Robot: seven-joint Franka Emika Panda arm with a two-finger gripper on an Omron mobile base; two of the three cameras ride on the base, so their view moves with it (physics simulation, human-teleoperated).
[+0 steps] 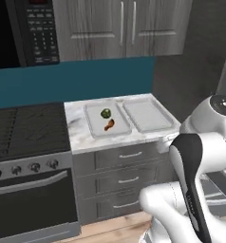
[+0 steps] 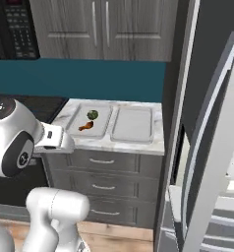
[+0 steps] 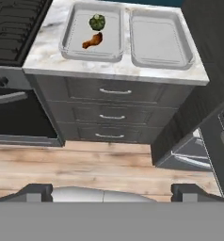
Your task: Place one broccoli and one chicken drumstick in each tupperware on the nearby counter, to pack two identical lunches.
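- So the two tupperware sit side by side on the counter (image 3: 43, 59), long sides just about touching, between the stove and the tall dark panel.
- The left tupperware (image 3: 71, 35) has a broccoli (image 3: 97, 21) and a chicken drumstick (image 3: 92, 41) in it. The broccoli lies toward the back wall, the drumstick just in front of it, close but whether they touch I can't tell.
- The right tupperware (image 3: 161, 41) has bare floor all over.
- Same layout from the base cameras: left tupperware (image 1: 95, 124) with broccoli (image 1: 106, 113) and drumstick (image 1: 109, 125), right tupperware (image 1: 148, 115) next to it. From the other side: filled one (image 2: 77, 117), bare one (image 2: 132, 124).
- The gripper (image 3: 112, 190) is well apart from all of it, back from the counter and up above the wooden floor (image 3: 85, 164). In the hand view both containers are at the top, the left one up and left of the gap between the finger tips, the right one up and a bit right.
- Jaws are spread as wide as they go, with nothing between them, just floor in the gap.
- Under the counter are three dark grey drawers (image 3: 109, 115) with silver handles.
- Black stove (image 1: 27, 128) to the left of the counter, teal backsplash (image 1: 77, 80) behind, grey cabinets (image 1: 119, 28) and a microwave (image 1: 32, 31) above.
- On the right, an open fridge door (image 2: 215, 147) shows in the right base view.
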